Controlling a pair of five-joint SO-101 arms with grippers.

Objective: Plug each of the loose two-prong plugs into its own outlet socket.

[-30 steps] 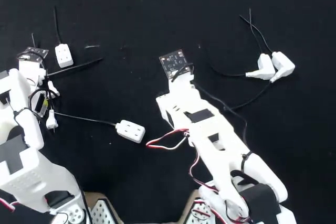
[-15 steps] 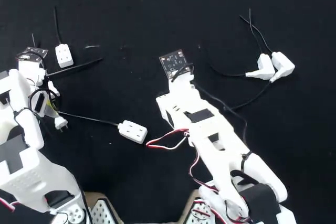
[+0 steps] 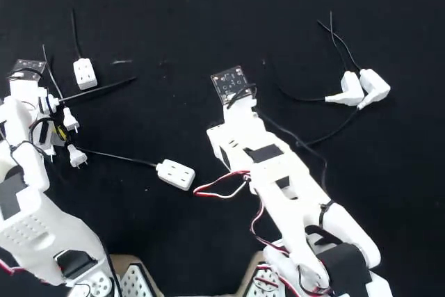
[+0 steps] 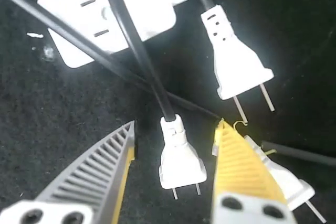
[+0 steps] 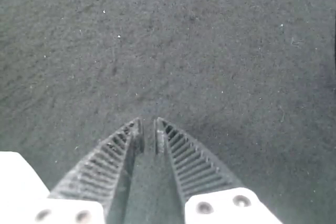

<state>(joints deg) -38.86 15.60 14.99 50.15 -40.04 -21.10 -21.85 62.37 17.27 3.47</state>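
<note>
Evidently the left gripper (image 4: pixel 176 124), fingers spread, is shifting left and straddling a loose plug (image 4: pixel 178 158) ungripped; the right gripper (image 5: pixel 148 124) is sitting pressed together, so insertion is pending.

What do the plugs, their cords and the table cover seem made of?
Plugs: likely white moulded plastic, smooth with a slight sheen, metal prongs. Cords: black rubbery or vinyl sheath, glossy highlight along it. Table cover: black felt-like cloth, matte, speckled with lint.
</note>
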